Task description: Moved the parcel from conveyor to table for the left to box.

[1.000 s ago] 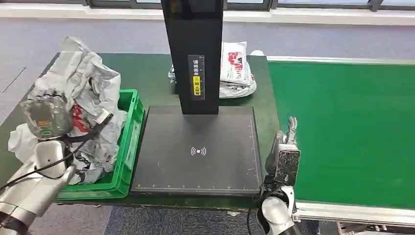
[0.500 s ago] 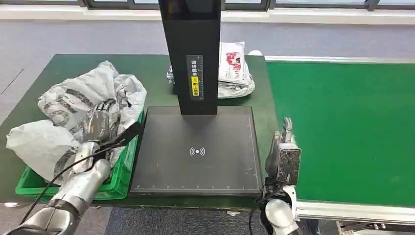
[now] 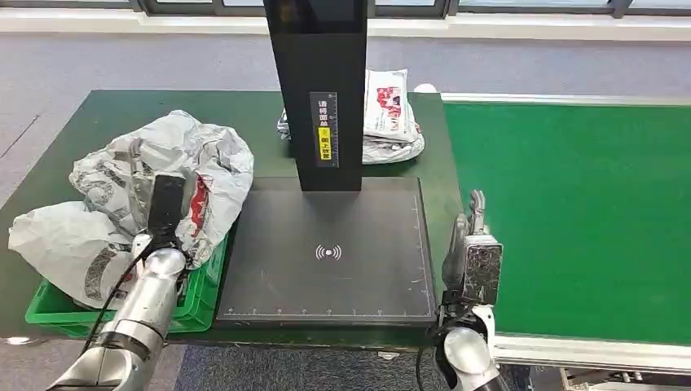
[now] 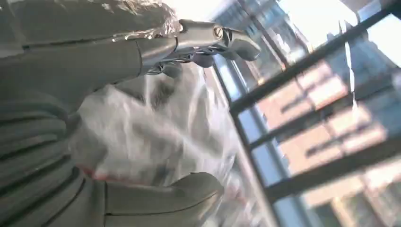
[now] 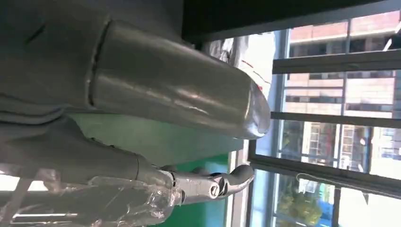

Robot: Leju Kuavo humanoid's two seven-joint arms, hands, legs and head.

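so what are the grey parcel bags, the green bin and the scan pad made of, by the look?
Parcel bags: thin plastic film, likely poly mailers, going by the sharp crumples and soft sheen.
Green bin: rigid moulded plastic, seemingly; uniform colour, ribbed wall, stiff rim.
Scan pad: hard matte black surface with printed ruler marks and faint scuffs; plastic or coated metal, can't tell which.

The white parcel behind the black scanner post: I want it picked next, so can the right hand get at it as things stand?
Probably yes. The right hand is open at the near table edge, beside the scanner plate. The white parcel lies at the far edge, right of the scanner post, leaving a free line, though it is a long stretch.
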